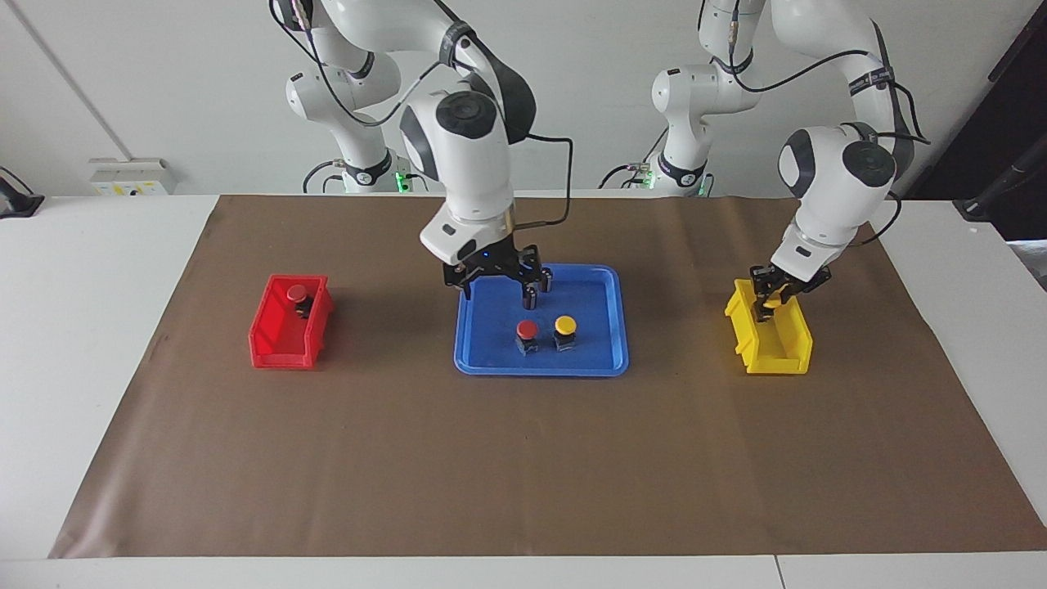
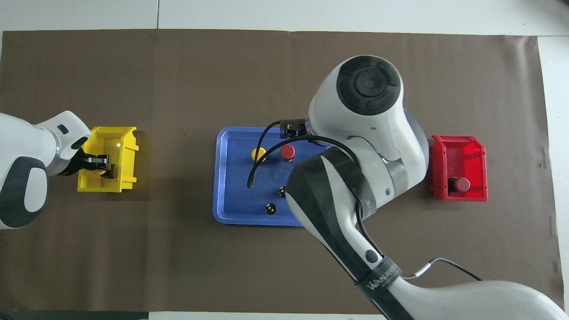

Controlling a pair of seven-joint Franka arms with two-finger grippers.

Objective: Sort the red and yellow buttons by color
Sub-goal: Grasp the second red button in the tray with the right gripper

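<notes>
Right gripper [image 1: 495,282] up over the blue tray [image 1: 474,360], above the part of it farther from the robots, fingers spread apart and nothing between them. Fingertips well clear of the two dark cylinders [image 1: 530,298] with silvery tops, not touching them. Both cylinders upright on the tray, close to each other.

Left gripper [image 1: 769,296] lowered into the yellow bin [image 1: 773,360], at the end of the bin nearer to the robots. Fingers closed tight on the held yellow button [image 1: 772,306], mostly hidden by the fingers, only a small bit of yellow visible. Impossible to tell whether resting on the bin floor or lifted a little.

On the tray, farther from the robots than the cylinders, two buttons side by side, about a button's width apart: the red button on the tray [image 1: 527,330] toward the right arm's end, the yellow button on the tray [image 1: 564,325] toward the left arm's end. Both upright on black bases, caps up.

Red bin [image 1: 274,356] at the right arm's end of the table, well apart from the tray. Inside it the red button in the bin [image 1: 296,293], lying at the end nearer to the robots.

Tray between the two bins, all three on brown paper [image 1: 523,466] covering the table.
</notes>
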